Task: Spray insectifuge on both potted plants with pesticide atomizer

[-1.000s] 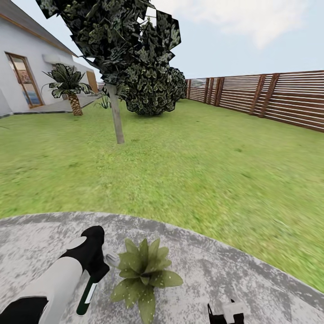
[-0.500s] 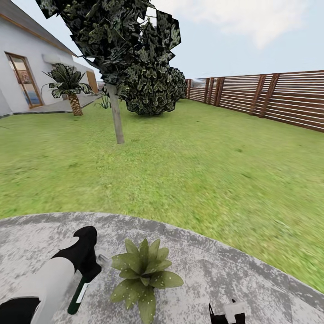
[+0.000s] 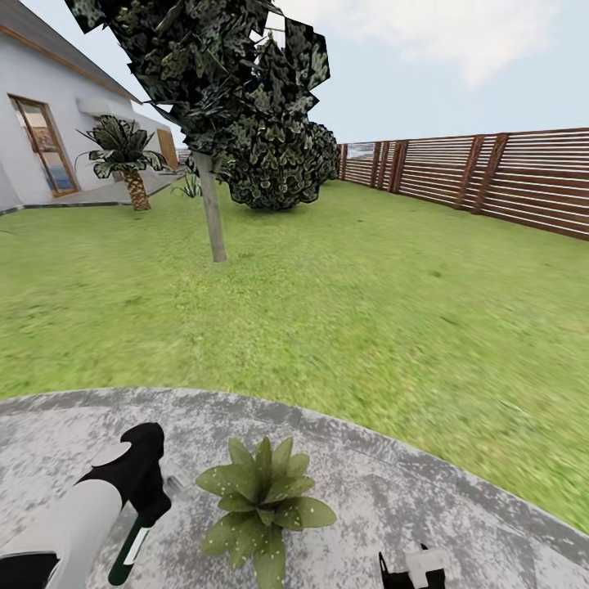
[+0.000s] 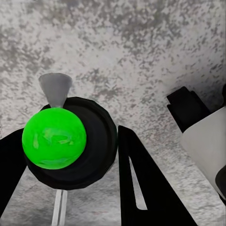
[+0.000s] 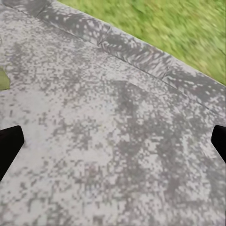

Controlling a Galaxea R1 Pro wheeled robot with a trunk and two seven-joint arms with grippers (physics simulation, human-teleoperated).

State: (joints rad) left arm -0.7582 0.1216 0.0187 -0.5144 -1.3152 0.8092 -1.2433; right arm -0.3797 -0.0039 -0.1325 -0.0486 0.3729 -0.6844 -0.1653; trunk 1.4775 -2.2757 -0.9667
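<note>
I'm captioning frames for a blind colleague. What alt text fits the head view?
The robot's left gripper holds a dark atomizer beside a green potted plant on a grey paved patio. Beyond lie a lawn, trees and a wooden fence.

A grey speckled patio (image 3: 458, 507) borders the green lawn (image 3: 343, 311). Beyond the lawn stands a brown slatted fence (image 3: 491, 176); a white house (image 3: 49, 123) stands on the left.
</note>
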